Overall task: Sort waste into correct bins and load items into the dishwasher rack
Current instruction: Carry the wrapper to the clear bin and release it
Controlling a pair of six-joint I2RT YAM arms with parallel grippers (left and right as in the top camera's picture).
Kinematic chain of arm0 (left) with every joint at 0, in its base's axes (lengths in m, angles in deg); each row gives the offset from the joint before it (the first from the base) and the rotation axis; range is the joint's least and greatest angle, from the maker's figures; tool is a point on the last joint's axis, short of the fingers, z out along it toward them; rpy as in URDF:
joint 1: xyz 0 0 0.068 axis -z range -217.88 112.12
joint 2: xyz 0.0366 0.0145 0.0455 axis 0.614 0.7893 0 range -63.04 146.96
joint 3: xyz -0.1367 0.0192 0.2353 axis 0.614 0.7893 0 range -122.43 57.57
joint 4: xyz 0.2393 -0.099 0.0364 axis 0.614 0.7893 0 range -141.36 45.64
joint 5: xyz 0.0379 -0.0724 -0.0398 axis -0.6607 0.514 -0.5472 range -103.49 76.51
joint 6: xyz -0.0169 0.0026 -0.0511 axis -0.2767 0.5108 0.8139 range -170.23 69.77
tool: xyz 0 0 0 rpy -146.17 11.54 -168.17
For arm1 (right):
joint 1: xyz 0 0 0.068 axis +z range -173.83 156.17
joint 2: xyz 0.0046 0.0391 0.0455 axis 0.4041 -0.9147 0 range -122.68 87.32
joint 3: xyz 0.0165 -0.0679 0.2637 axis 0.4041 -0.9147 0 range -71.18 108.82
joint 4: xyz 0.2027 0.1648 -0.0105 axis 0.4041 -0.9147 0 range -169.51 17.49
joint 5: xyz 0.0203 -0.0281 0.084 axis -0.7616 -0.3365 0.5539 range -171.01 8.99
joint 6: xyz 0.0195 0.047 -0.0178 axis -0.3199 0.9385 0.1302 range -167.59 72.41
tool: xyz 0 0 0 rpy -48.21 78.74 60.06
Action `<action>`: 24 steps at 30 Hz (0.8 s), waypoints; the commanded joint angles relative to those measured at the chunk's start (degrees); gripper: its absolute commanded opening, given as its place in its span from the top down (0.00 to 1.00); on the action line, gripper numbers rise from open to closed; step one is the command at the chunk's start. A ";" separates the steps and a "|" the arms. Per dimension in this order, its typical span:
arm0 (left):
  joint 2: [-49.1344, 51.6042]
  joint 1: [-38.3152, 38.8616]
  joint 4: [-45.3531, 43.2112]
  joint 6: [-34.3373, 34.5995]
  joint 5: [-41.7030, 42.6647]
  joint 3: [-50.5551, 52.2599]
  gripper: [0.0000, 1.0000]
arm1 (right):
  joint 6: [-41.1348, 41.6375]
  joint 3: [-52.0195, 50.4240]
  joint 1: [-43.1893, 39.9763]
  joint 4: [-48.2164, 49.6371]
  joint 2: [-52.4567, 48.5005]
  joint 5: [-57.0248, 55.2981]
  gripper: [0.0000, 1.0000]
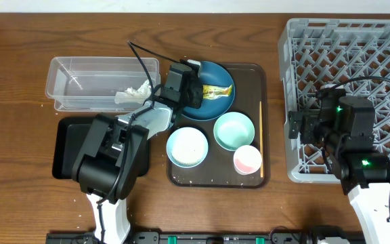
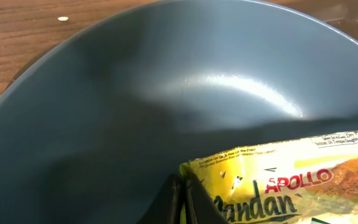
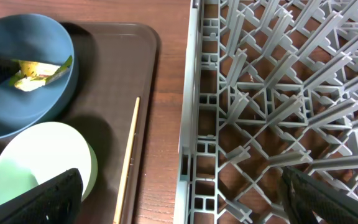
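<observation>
- The clear tub (image 1: 66, 74) is sitting at the left of the table (image 1: 19, 41) and is holding crumpled white paper (image 1: 133, 93). The black tray (image 1: 63, 149) is lying just beside it on the robot's side, largely under the left arm.
- The left fingers (image 2: 197, 202) are reaching into the dark blue bowl (image 1: 215, 107) on the brown tray (image 1: 249, 88). They are drawn narrow at the edge of the yellow-green wrapper (image 2: 278, 186) and seem to be pinching it. The wrapper is lying inside that bowl.
- The waste-sorting step appears to be in hand. The next move is calling for a lift clear of the bowl's rim and a carry leftward to a bin, without the crinkly film slipping.
- The white bowl (image 1: 187, 146), mint-green bowl (image 1: 233, 130), pink cup (image 1: 247, 159) and chopstick (image 1: 261, 139) are waiting on the brown tray.
- The right fingers (image 3: 42, 199) are spread wide and holding nothing, hovering at the left rim of the dishwasher rack (image 1: 357, 41), where no dish is showing.
</observation>
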 commanded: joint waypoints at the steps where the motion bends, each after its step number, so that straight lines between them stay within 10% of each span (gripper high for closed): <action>1: -0.90 0.15 0.33 0.07 -0.15 -0.61 0.94 | -0.09 1.20 0.42 -0.04 -0.28 0.20 0.01; 24: -27.39 -18.10 18.32 0.09 -6.75 -0.61 0.94 | -0.09 1.20 0.42 0.13 -0.28 0.20 0.01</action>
